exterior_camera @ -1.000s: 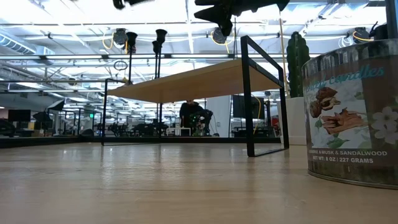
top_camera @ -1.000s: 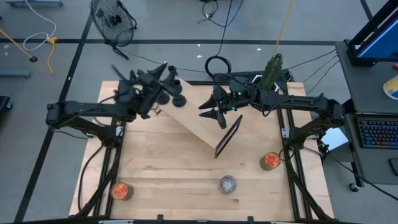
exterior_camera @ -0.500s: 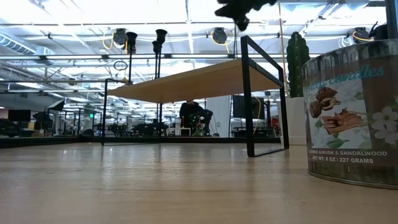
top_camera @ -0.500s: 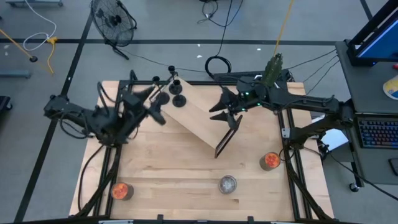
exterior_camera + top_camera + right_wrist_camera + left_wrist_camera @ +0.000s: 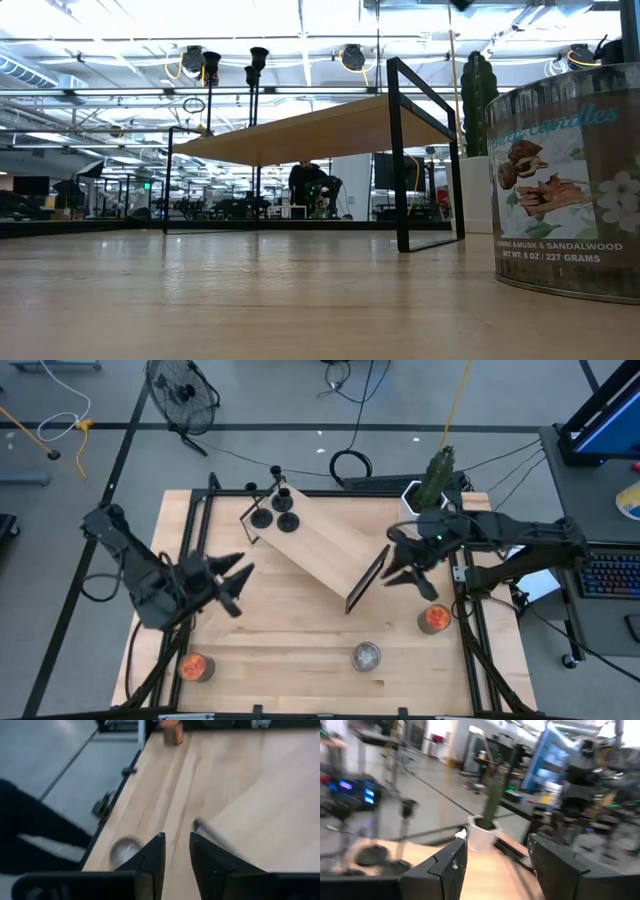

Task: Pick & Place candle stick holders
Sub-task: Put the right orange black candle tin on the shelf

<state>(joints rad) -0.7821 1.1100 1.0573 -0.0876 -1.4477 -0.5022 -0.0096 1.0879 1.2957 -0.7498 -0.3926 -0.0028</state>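
Three black candle stick holders (image 5: 280, 512) stand by their round bases on the far left end of a raised wooden shelf (image 5: 322, 550); all three show in the low view (image 5: 211, 64). One orange glass cup (image 5: 195, 666) stands near left, another (image 5: 434, 619) near right. The silvery cup (image 5: 366, 656) stands at the near middle and fills the low view's right side (image 5: 570, 190). My left gripper (image 5: 236, 580) is open and empty, left of the shelf. My right gripper (image 5: 398, 566) is mostly closed and empty, just right of the shelf's near end.
A white pot with a green cactus (image 5: 425, 482) stands at the far right corner. The shelf has a black metal frame (image 5: 402, 150) and runs slantwise across the table's middle. Bare wood (image 5: 280, 625) lies between the shelf and the cups near the front.
My left gripper has drawn back from the black holders at the shelf's far end, toward the table's near left. My right gripper has gone from above the shelf toward the table's right and near side. Both have left the low view. The holders have stayed in place.
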